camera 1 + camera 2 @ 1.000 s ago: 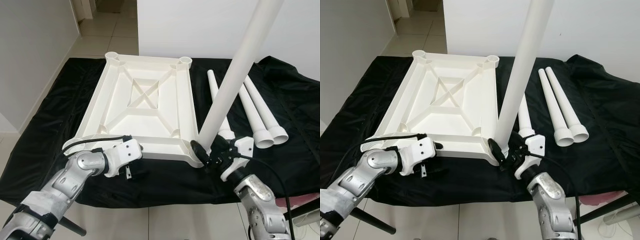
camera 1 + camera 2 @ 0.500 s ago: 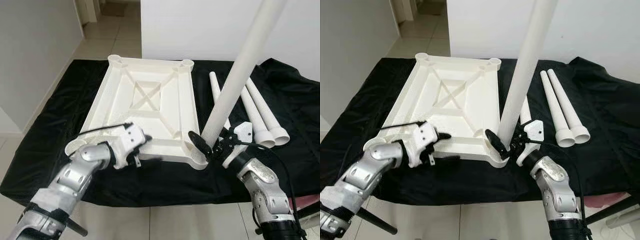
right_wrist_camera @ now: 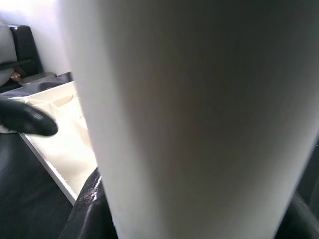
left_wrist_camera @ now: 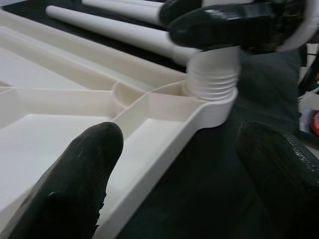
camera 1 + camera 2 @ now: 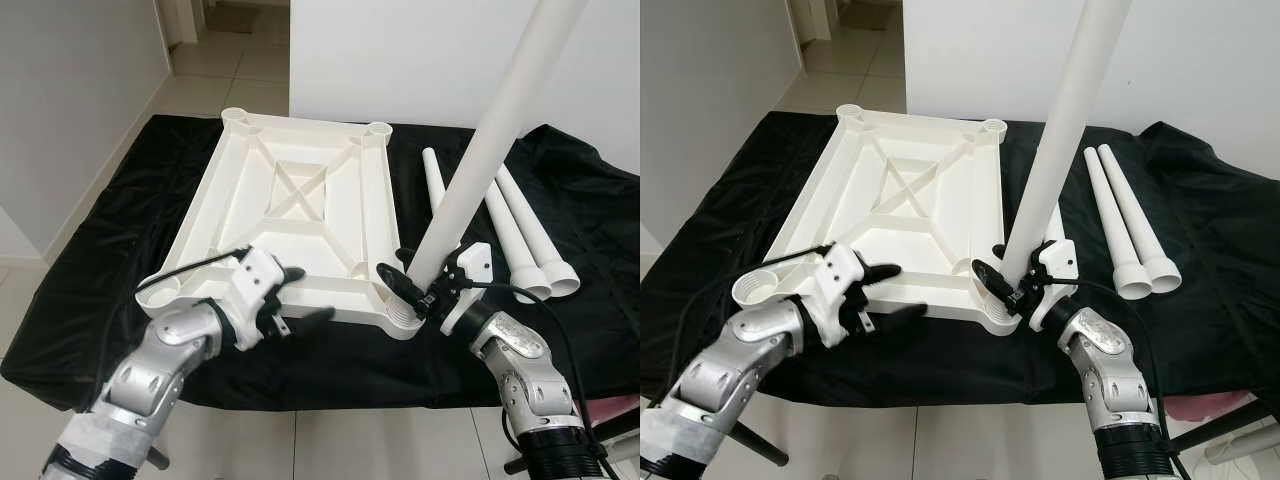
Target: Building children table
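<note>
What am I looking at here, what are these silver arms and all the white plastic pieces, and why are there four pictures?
This is a humanoid robot putting together a child's table. Two pictures come from cameras in its head, looking down; the other two come from a camera on each wrist, looking along that arm's black fingers. On a black cloth lies the white tabletop, upside down, with round sockets at its corners. The right gripper is shut on a white table leg, holding it upright with its threaded end at the near right corner socket. The left gripper is open beside the tabletop's near edge, holding nothing. Three more loose legs lie on the cloth to the right.
</note>
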{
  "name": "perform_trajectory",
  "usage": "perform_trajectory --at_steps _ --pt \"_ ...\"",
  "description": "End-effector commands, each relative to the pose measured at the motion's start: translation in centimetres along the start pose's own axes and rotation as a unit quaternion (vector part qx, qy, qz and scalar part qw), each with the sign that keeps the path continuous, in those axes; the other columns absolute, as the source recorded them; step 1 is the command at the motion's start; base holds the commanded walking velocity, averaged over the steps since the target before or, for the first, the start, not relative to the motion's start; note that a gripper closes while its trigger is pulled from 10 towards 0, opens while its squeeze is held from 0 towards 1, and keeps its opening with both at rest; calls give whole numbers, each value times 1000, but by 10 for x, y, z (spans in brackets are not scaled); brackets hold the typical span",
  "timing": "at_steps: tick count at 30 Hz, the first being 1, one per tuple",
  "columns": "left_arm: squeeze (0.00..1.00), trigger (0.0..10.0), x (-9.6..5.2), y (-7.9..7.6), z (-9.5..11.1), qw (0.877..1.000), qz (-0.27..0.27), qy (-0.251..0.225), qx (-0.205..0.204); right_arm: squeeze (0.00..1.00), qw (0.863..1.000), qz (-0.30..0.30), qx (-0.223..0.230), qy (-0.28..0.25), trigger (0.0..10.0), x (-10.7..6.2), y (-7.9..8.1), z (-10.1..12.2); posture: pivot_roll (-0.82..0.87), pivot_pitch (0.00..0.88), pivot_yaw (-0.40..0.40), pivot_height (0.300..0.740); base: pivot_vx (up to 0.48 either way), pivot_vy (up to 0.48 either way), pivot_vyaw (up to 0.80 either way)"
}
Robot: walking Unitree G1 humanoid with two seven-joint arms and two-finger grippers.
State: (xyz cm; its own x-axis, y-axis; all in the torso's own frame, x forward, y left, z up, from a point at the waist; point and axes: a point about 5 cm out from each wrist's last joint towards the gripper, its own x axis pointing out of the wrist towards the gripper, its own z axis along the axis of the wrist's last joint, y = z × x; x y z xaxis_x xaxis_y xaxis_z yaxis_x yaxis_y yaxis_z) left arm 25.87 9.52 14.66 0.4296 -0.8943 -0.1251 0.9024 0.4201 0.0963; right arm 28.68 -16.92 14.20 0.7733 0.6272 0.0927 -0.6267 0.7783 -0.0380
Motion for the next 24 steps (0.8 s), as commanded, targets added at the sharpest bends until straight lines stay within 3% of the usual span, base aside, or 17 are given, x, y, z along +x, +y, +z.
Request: perform_trajectory --at_steps 1,5,16,19,24 --pt "0 10000 7 -12 1 1000 -10 -1 -4 0 1000 -22 5 21 10000 0 -4 -6 21 0 -59 740 0 0 0" --pt "0 10000 11 -18 4 1000 -7 -7 -5 0 999 -33 16 20 10000 1 -2 -6 20 0 -60 740 0 0 0" --pt "0 10000 21 -20 6 998 38 -25 -40 0 986 -165 9 24 10000 5 3 -4 16 0 -56 740 0 0 0" --pt "0 10000 25 -19 4 997 57 -26 -44 0 962 -270 20 25 10000 2 6 -7 18 0 -59 740 0 0 0" --pt "0 10000 25 -16 5 997 67 -26 -43 0 942 -332 29 26 10000 -2 11 -12 20 0 -62 740 0 0 0"
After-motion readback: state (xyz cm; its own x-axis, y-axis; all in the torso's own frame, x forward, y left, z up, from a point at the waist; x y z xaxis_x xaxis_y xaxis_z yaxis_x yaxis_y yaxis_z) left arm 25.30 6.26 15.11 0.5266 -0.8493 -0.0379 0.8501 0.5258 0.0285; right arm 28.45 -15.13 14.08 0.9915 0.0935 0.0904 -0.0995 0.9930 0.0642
